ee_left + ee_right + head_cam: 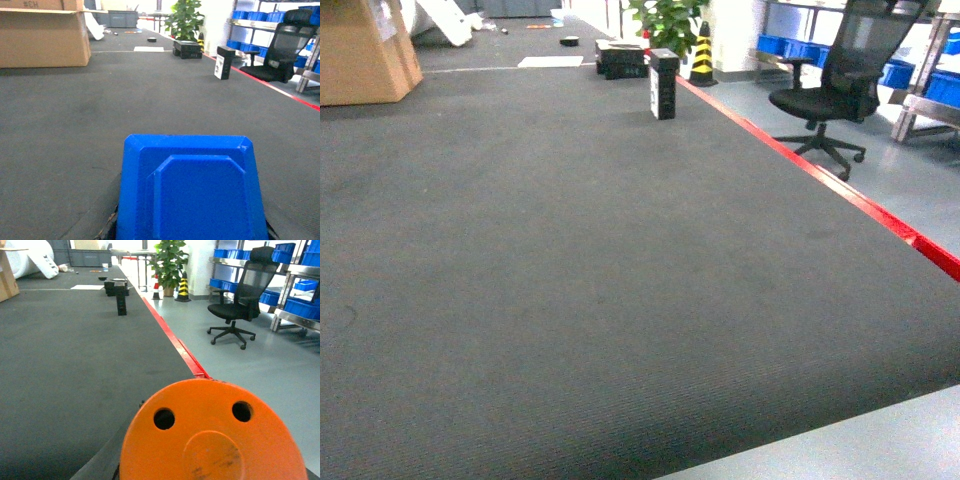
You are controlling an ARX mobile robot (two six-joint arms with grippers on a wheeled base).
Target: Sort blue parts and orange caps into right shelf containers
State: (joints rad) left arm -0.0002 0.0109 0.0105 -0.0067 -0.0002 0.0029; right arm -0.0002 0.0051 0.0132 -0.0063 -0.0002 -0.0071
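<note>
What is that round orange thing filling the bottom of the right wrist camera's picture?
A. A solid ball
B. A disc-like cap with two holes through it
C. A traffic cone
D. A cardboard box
B: the orange cap shows a flat round face with two dark holes.

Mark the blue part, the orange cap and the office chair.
blue part (192,192): left wrist view, raised centre panel.
orange cap (212,440): right wrist view, face between the holes.
office chair (820,100): head view, seat.

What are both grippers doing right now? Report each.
Left: jaws hidden; blue part fills the view, apparently held.
Right: jaws hidden; orange cap fills the view, apparently held.
</note>
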